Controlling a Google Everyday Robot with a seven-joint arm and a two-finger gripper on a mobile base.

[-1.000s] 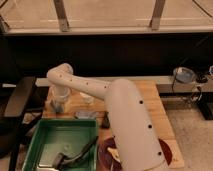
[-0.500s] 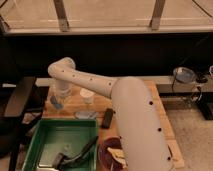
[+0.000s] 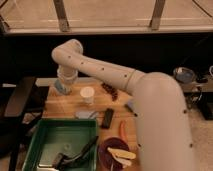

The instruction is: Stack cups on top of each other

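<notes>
From my left: the light blue thing high over the far left edge of the wooden table (image 3: 60, 107) is part of the gripper (image 3: 66, 82), which hangs from the arm's bent wrist at that corner. From my seat I cannot tell how the gripper stands or whether it has hold of anything; the wrist hides that end. Just to the right, apart from it, the white cup (image 3: 87, 94) stands upright and open-mouthed in the middle of the board.

I judge the step in hand to be a move up with the gripper, with the stack not yet made. Next I would want a firm hold on another cup, then a lift, a carry, and a straight lowering into the white cup's mouth.

Nearer me lies a green tray (image 3: 37, 142) holding dark utensils, and beside it on the table a pale flat lid (image 3: 86, 114), a dark bar (image 3: 107, 118), and an orange carrot-like piece (image 3: 122, 131); a purple bowl (image 3: 104, 150) sits at the front. A reddish cluster (image 3: 111, 92) lies just right of the white cup. None blocks the short path, though the arm's own bulk hides much of the right side.
</notes>
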